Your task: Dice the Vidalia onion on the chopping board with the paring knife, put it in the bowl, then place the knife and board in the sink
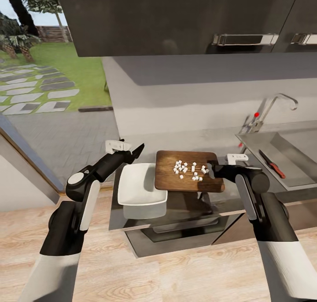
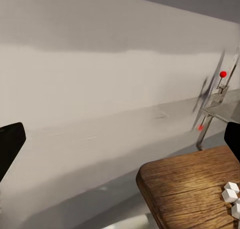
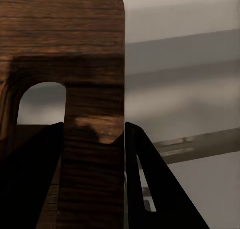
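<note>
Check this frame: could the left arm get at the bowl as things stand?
Probably yes: the left gripper is open beside the bowl, whose near part lies uncovered; the chopping board overhangs only its far right edge.

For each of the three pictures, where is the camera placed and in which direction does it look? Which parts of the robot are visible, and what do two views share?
Head view: from the robot's head, down over the countertop, bowl and sink; both arms show.
Left wrist view: on the left arm, toward the wall and faucet; dark fingertips show.
Right wrist view: on the right arm, close on the chopping board; dark fingers flank its handle end.
Shared: all three show the chopping board.
</note>
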You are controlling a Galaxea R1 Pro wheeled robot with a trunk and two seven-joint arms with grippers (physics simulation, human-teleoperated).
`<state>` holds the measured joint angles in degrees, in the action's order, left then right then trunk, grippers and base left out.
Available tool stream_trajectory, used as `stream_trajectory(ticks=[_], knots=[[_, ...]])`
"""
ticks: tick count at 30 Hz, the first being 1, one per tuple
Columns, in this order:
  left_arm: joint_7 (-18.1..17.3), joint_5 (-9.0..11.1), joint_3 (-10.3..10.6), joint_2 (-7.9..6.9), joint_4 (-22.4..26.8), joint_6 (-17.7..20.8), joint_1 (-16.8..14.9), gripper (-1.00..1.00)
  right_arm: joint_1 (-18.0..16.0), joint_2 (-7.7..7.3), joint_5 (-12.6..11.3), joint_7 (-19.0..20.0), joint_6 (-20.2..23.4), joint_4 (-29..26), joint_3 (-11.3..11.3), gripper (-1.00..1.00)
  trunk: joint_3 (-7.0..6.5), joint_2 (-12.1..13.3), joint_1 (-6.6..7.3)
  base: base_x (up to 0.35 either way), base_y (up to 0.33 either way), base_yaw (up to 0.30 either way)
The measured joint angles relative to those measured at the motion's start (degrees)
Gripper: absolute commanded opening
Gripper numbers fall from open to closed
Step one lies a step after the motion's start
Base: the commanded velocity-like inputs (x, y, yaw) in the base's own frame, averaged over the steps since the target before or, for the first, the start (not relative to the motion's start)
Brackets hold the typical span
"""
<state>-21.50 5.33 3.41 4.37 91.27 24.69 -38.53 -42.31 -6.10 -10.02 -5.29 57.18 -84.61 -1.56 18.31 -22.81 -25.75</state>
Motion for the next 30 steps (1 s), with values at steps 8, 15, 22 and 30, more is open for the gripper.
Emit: stream_trajectory(ticks=[8, 15, 22, 30], knots=[[0.0, 0.0, 0.07, 0.0, 0.0, 0.0, 0.0, 1.0, 0.0, 0.0, 0.0, 0.01, 0.0, -0.03, 0.0, -1.0, 0.0, 0.0, 0.0, 0.0, 0.0, 0.0], [0.0, 0.0, 0.06, 0.0, 0.0, 0.0, 0.0, 1.0, 0.0, 0.02, 0.03, 0.01, -0.01, -0.01, 0.0, -1.0, 0.0, 0.0, 0.0, 0.0, 0.0, 0.0], [0.0, 0.0, 0.06, 0.0, 0.0, 0.0, 0.0, 1.0, 0.0, 1.74, -0.09, -0.05, -0.02, 0.0, -0.01, -1.0, 0.0, 0.0, 0.0, 0.0, 0.0, 0.0], [0.0, -0.01, 0.07, 0.0, 0.0, 0.0, 0.0, 1.0, 0.0, 2.76, 0.1, -0.15, -0.02, -0.02, -0.08, -1.0, 0.0, 0.0, 0.0, 0.0, 0.0, 0.0]])
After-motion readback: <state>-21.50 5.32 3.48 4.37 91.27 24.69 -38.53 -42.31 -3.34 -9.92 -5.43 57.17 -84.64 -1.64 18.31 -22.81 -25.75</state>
